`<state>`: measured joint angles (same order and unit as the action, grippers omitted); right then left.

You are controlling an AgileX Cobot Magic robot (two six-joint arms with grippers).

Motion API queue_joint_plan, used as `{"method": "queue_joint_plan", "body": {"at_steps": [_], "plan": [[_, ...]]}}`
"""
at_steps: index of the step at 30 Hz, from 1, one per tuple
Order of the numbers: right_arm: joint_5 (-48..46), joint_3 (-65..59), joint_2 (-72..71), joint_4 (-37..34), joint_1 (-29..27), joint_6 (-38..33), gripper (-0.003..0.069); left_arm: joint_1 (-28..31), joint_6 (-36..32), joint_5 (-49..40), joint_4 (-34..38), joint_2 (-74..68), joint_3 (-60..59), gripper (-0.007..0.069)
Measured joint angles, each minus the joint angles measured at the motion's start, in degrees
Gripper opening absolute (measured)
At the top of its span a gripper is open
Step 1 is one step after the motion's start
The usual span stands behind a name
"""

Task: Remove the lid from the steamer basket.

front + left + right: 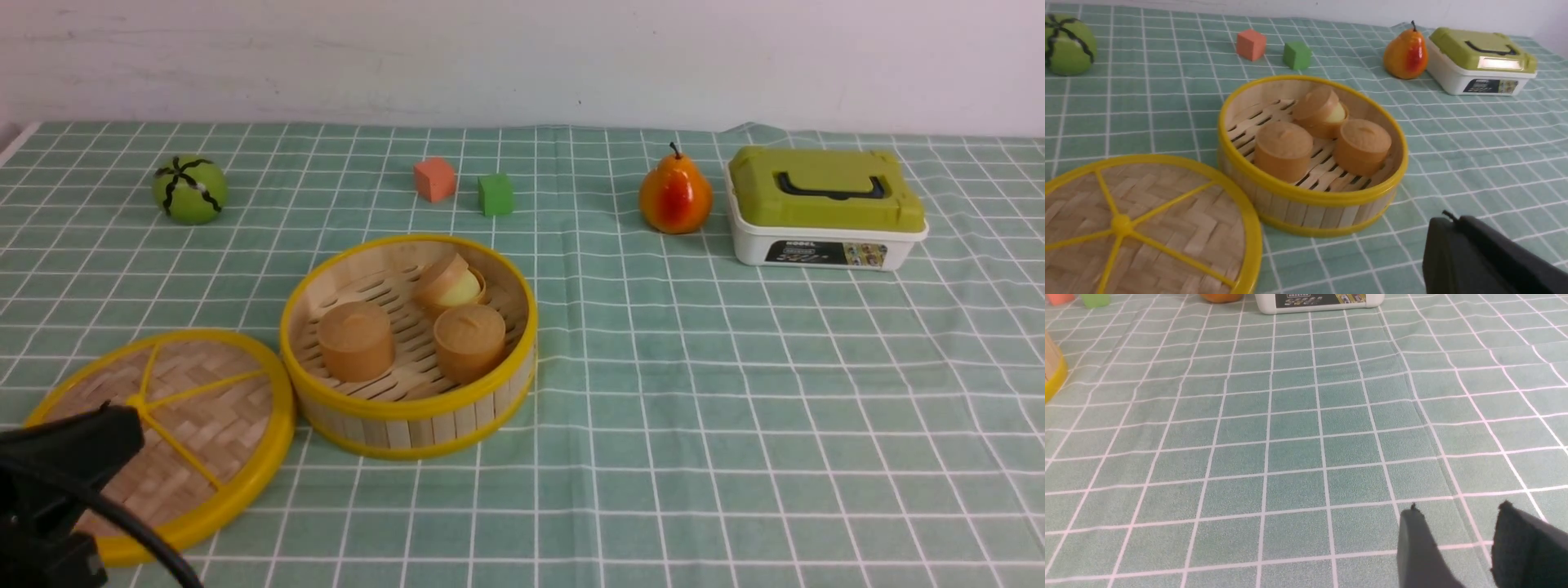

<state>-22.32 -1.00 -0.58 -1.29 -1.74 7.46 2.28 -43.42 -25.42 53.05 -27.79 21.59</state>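
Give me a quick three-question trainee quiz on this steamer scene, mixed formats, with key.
1. True or false: the lid rests on the steamer basket.
2. How many round brown cakes are in the basket? A) two B) three C) four
3. Fill in: the pear stands beside the white box with the ____ lid.

Key: 1 false, it lies on the cloth by the basket's left side; 2 B; 3 green.

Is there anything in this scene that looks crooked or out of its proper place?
One thing stands out: in the steamer basket, the rear bun is tilted and shows a pale yellow inside, while the two front ones stand upright. The lid lies flat on the cloth, touching the basket's left side.
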Motion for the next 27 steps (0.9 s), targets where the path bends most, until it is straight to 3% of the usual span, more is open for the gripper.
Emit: {"method": "queue_joint_plan", "body": {"at_steps": [1, 3, 4, 5, 6, 7, 10, 14, 18, 27], "plan": [[0.0, 0.0, 0.0, 0.0, 0.0, 0.0, 0.0242, 0.0, 0.6, 0.1, -1.3, 0.7, -0.1, -0.0013], [0.0, 0.0, 0.0, 0.0, 0.0, 0.0, 0.0242, 0.0, 8.5, 0.5, -8.5, 3.9, -1.9, -0.0013], [0.0, 0.0, 0.0, 0.0, 0.0, 0.0, 0.0242, 0.0, 16.8, 1.6, -16.9, 7.3, -4.1, -0.0013], [0.0, 0.0, 0.0, 0.0, 0.0, 0.0, 0.0242, 0.0, 16.8, 1.6, -16.9, 7.3, -4.1, -0.0013], [0.0, 0.0, 0.0, 0.0, 0.0, 0.0, 0.0242, -0.5, 27.6, 3.1, -24.7, 10.4, -6.9, -0.0012], [0.0, 0.0, 0.0, 0.0, 0.0, 0.0, 0.0242, -0.6, 28.8, 3.6, -26.7, 11.2, -7.2, -0.0012], [0.0, 0.0, 0.0, 0.0, 0.0, 0.0, 0.0242, -3.7, 49.5, 8.1, -42.6, 17.6, -13.6, -0.0009], [0.0, 0.0, 0.0, 0.0, 0.0, 0.0, 0.0242, -6.2, 63.1, 9.7, -52.6, 23.3, -18.8, -0.0008], [0.0, 0.0, 0.0, 0.0, 0.0, 0.0, 0.0242, -6.5, 67.0, 8.9, -54.8, 27.7, -22.6, -0.0003], [0.0, 0.0, 0.0, 0.0, 0.0, 0.0, 0.0242, -6.5, 67.5, 3.9, -55.6, 28.4, -23.3, 0.0003]]}}
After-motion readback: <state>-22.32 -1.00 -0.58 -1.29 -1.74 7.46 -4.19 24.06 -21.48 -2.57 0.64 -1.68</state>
